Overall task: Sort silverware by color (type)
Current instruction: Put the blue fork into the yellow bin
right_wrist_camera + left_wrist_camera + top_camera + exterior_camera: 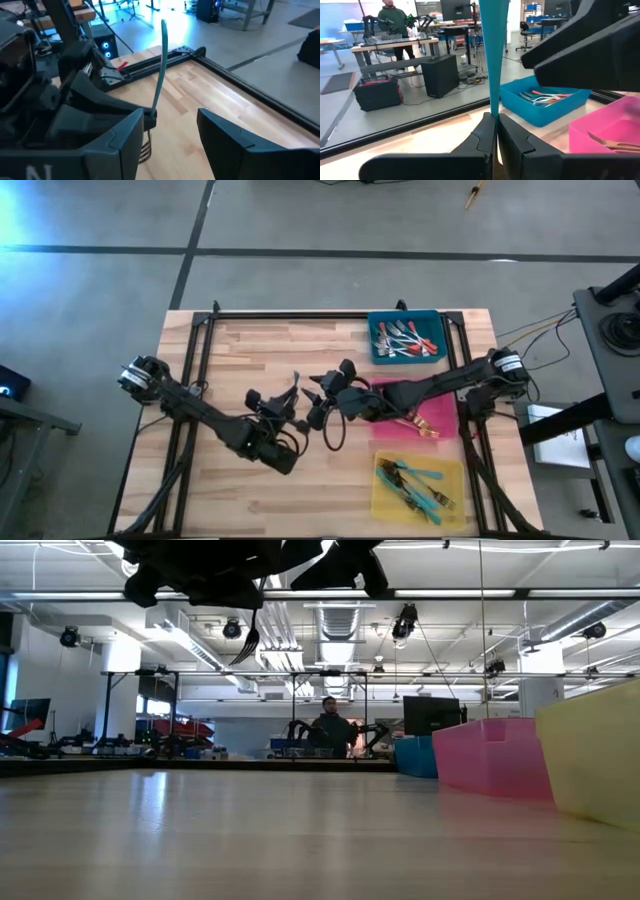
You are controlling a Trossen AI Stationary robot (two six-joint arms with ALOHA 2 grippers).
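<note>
Above the wooden table, the left gripper was clamped on a teal-handled fork, held upright: handle rising from the closed fingers, tines hanging below. The right gripper stood just beside it, jaws spread, empty. A person stood in the workshop beyond.

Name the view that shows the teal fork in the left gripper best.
Right wrist view: the teal fork shows whole, handle up, tines below. Left wrist view shows only its handle in the shut left gripper; low view, dark tines; high view, a sliver.
</note>
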